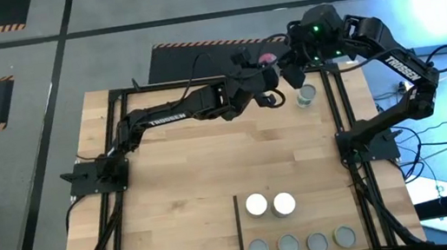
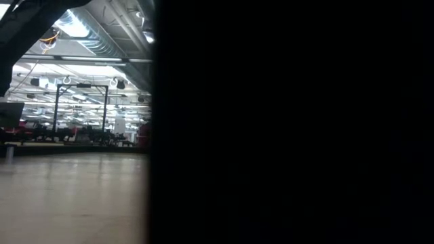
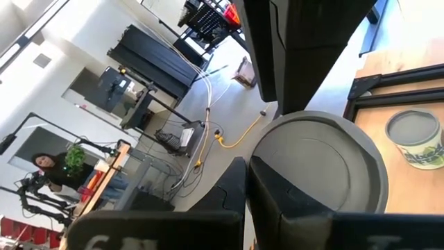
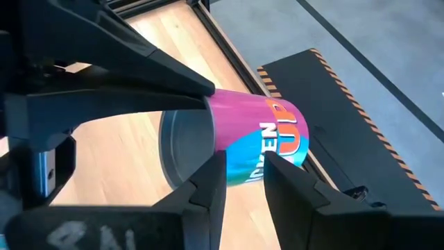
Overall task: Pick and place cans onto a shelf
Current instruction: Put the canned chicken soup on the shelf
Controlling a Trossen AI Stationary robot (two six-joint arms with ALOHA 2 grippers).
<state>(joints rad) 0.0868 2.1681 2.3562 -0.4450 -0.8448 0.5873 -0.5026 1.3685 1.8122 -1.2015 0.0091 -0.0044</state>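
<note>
Left gripper (image 3: 246,180): fingers pressed together with the pink can's thin rim between them, stretched out to the far edge of the table (image 1: 180,192). Right at its tips, the grey end of the pink can (image 4: 257,132), lying on its side and up off the wood.

Right gripper (image 4: 243,167): on that can's other side, facing the left gripper, fingers apart, tips against the painted side. Not spanning the can end to end, so no sure clamp on view. Which tool carries it: the left one. Just beside the right gripper, upright on the table, 1 loose can (image 1: 306,96), touched by neither tool.

Well apart from both grippers, across the table at its near edge: the shelf (image 1: 307,218), fenced on one side by the bar (image 1: 239,228). On it, nearest the tools, 2 white-topped cans (image 1: 257,205) almost touching each other. Beyond them, a row of 4 grey-topped cans (image 1: 259,249), spaced apart.

Progress, as a judgement: 6 of 8 shelved, 1 aloft between the tools, 1 waiting. Remaining: bring the pink can across to the shelf, stand it upright, release, then fetch the loose can. Bare wood beside the white-topped pair looks like room enough for both.
</note>
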